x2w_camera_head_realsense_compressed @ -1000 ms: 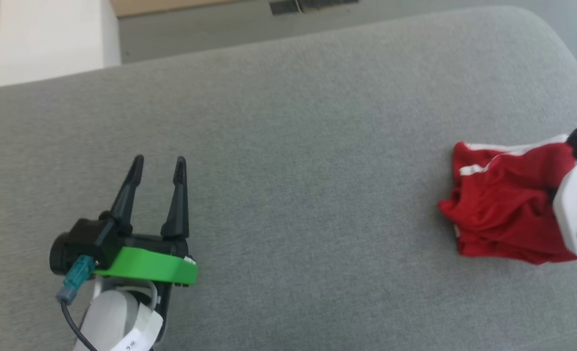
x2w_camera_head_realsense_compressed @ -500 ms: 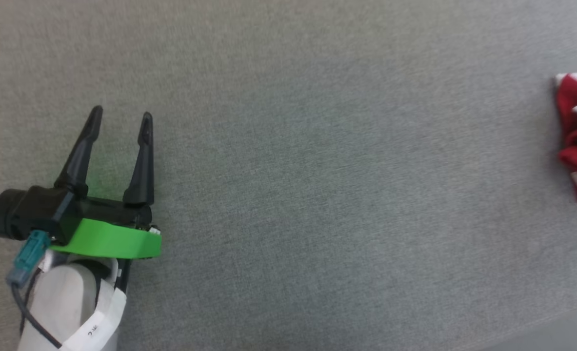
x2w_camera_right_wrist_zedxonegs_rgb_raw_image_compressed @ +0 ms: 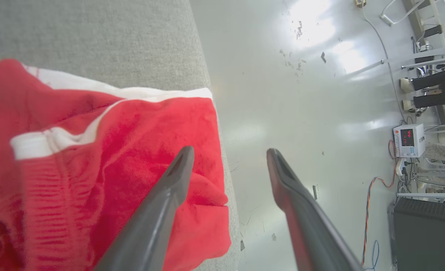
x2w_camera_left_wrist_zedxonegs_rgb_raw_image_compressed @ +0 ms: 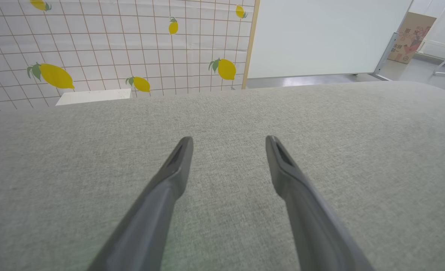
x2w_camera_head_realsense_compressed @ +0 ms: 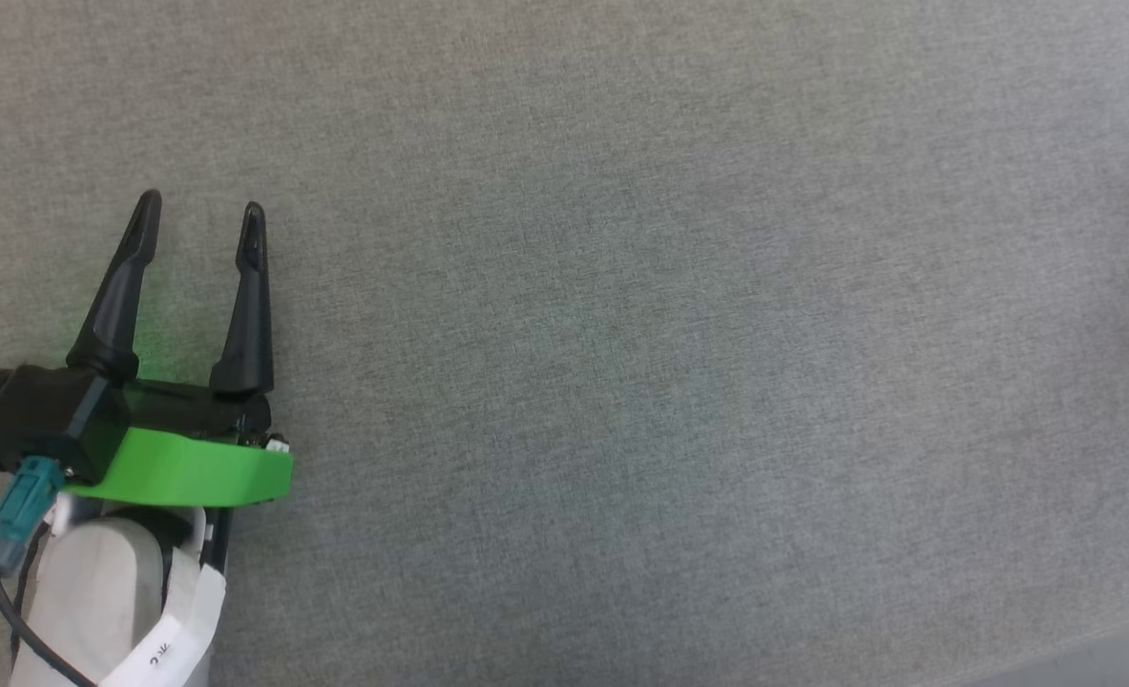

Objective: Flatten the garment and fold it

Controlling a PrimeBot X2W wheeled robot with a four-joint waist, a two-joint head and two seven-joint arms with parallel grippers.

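The garment [x2w_camera_right_wrist_zedxonegs_rgb_raw_image_compressed: 105, 150], bright red with white trim, lies bunched at the edge of the grey cushion [x2w_camera_right_wrist_zedxonegs_rgb_raw_image_compressed: 94, 34] in the right wrist view. My right gripper [x2w_camera_right_wrist_zedxonegs_rgb_raw_image_compressed: 230, 152] hangs over that edge, open, with nothing between its fingers; one finger is above the red fabric, the other above the floor. My left gripper [x2w_camera_head_realsense_compressed: 199, 208] rests open over bare cushion at the left of the head view, and the left wrist view shows the left gripper [x2w_camera_left_wrist_zedxonegs_rgb_raw_image_compressed: 229, 140] with empty spread fingers.
The grey cushion [x2w_camera_head_realsense_compressed: 621, 334] spans the head view. In the right wrist view a glossy floor [x2w_camera_right_wrist_zedxonegs_rgb_raw_image_compressed: 301, 94] drops off beside it, with lab equipment and cables [x2w_camera_right_wrist_zedxonegs_rgb_raw_image_compressed: 410, 141] further off. A lemon-patterned wall [x2w_camera_left_wrist_zedxonegs_rgb_raw_image_compressed: 113, 45] and a white board [x2w_camera_left_wrist_zedxonegs_rgb_raw_image_compressed: 320, 37] stand behind the cushion.
The head camera has swung, so the garment and the right arm have slid out of its picture. The right gripper was down on the garment a second ago; it now stands open above it.
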